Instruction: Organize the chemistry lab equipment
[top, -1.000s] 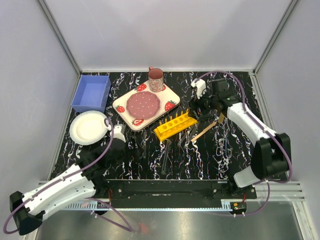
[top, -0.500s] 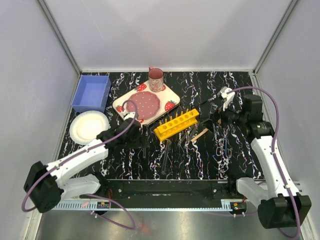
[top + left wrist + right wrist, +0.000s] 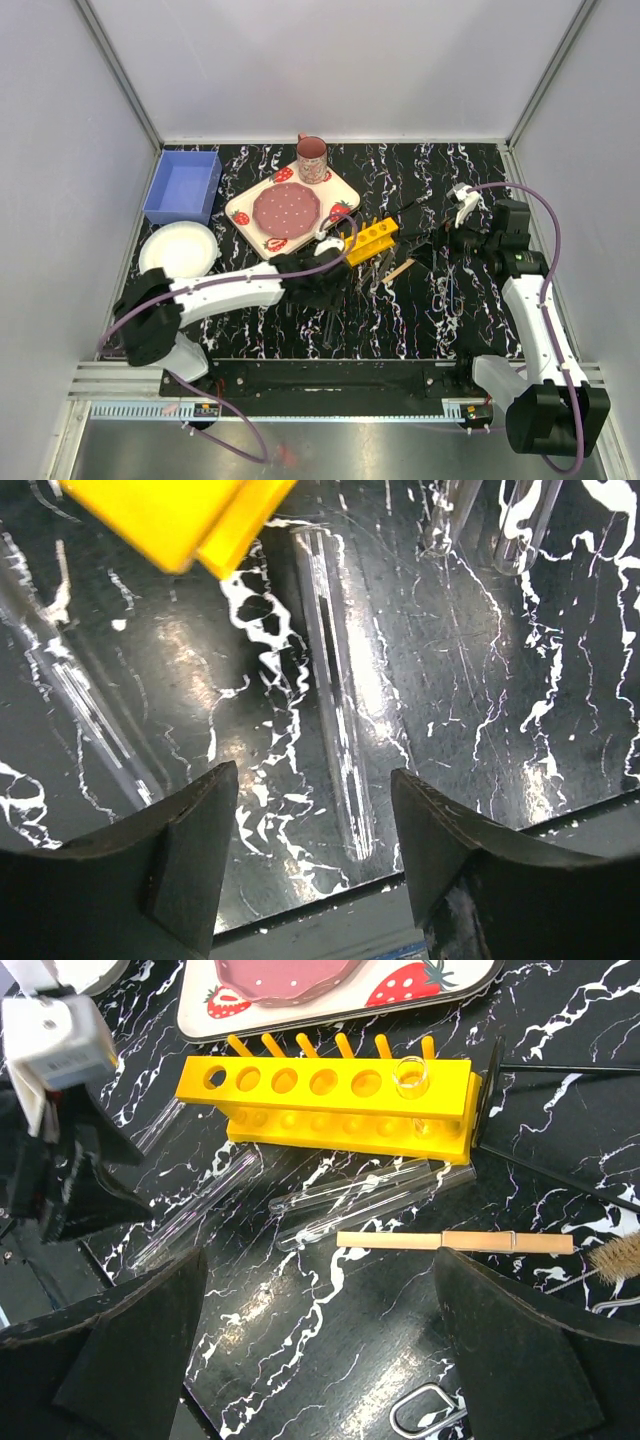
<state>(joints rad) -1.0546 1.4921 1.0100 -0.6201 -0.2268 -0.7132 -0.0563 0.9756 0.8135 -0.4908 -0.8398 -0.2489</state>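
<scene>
The left arm (image 3: 225, 290) reaches across the black marbled tabletop (image 3: 420, 320) to the near left end of the yellow test-tube rack (image 3: 372, 238). The left jaws stand spread and pinch nothing. In the left wrist view a thin clear tube (image 3: 335, 700) lies flat on the tabletop between them, touching neither. A corner of the rack shows just beyond it, and another tube (image 3: 80, 710) lies slanted off to the left. The right arm (image 3: 530, 300) is on the right of the rack. The right jaws are spread wide and empty, looking down on the rack from above. In the right wrist view the rack lies just in front of the strawberry-patterned plate (image 3: 330, 980). One short clear tube (image 3: 411, 1078) stands in the hole at its right end, and the other holes in the row are open. Several more tubes (image 3: 370, 1188) lie side by side on the tabletop just before the rack. The wooden test-tube holder (image 3: 450, 1241) lies near them, and slim dark metal tools (image 3: 570, 1175) lie at the rack's right end. Behind the plate stands a pink mug (image 3: 311, 158). A blue bin (image 3: 183, 186) and a white paper plate (image 3: 178, 250) sit at the far left.
</scene>
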